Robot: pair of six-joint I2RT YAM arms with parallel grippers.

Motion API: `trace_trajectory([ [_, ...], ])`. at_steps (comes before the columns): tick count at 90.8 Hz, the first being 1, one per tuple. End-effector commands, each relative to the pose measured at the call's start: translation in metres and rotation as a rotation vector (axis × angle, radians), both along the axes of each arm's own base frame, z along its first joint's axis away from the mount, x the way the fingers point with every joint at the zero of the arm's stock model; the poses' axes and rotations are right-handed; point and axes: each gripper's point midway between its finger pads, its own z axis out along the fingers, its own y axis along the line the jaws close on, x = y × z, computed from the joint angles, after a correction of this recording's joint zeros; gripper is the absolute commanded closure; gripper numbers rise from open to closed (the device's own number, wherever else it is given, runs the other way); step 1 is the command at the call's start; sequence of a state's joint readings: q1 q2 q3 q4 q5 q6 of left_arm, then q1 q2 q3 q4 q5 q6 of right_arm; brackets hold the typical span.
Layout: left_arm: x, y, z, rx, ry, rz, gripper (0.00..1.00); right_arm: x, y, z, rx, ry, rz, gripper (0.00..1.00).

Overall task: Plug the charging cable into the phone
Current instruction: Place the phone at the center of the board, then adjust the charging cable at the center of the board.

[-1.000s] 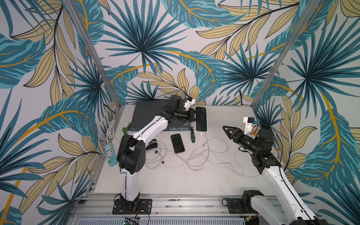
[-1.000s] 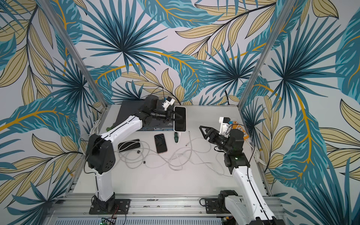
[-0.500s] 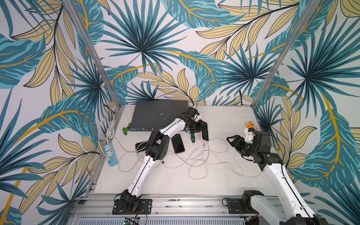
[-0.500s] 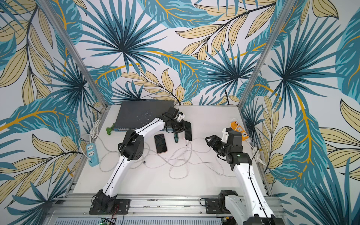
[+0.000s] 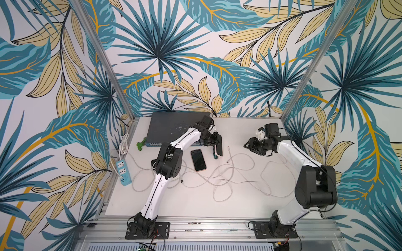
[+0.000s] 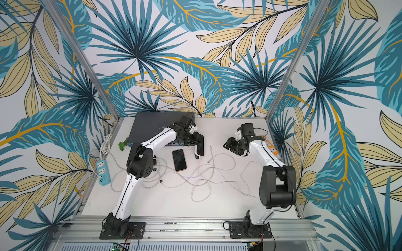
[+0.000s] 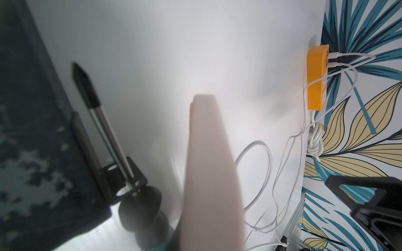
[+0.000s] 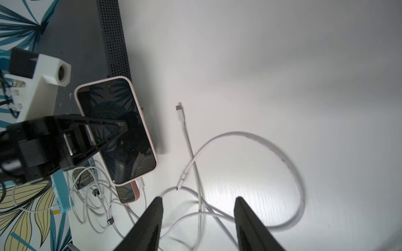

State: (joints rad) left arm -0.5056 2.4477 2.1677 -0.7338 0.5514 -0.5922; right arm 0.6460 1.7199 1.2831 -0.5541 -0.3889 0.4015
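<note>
Over the last second the left claw (image 5: 215, 141), clamped on the pink-cased phone (image 8: 117, 130), has been swung off the network switch (image 5: 171, 128) and lowered toward the surface (image 5: 195, 202). The phone is now held by the switch's front corner, toward 12 o'clock from the surface's middle, with its screen turned to the right arm. The right claw (image 8: 198, 198) has been brought in toward 9 o'clock and narrowed, yet its jaws stand apart with nothing between them. The charging cable (image 8: 185, 134) is not yet picked up. Its free plug (image 8: 178, 108) lies loose at 3 o'clock of the phone, between the two claws. Grasping that plug is judged the step in hand, with insertion still to come.

A blue power strip (image 5: 124, 172) is seen at the 9 o'clock edge. A second phone (image 5: 198, 160) lies flat at 7 o'clock of the held one, and a screwdriver (image 7: 108, 132) lies just beside it. A tangle of white cables (image 5: 217, 173) is spread at 6 o'clock. Its loops cross close to the plug, and another cable end (image 8: 178, 189) nearby could be mistaken for it. An orange power strip (image 7: 315, 80) sits at the 3 o'clock edge.
</note>
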Motion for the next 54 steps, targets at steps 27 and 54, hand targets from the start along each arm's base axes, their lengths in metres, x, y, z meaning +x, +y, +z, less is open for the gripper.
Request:
trace_trajectory([
  [27,0.004,-0.006,0.008,-0.008,-0.028,-0.009,0.93,-0.011,0.040,-0.065,-0.289,0.052,0.286,0.45],
  [54,0.001,-0.002,-0.011,0.033,-0.007,-0.008,0.91,-0.022,0.066,-0.095,-0.418,0.028,0.363,0.47],
])
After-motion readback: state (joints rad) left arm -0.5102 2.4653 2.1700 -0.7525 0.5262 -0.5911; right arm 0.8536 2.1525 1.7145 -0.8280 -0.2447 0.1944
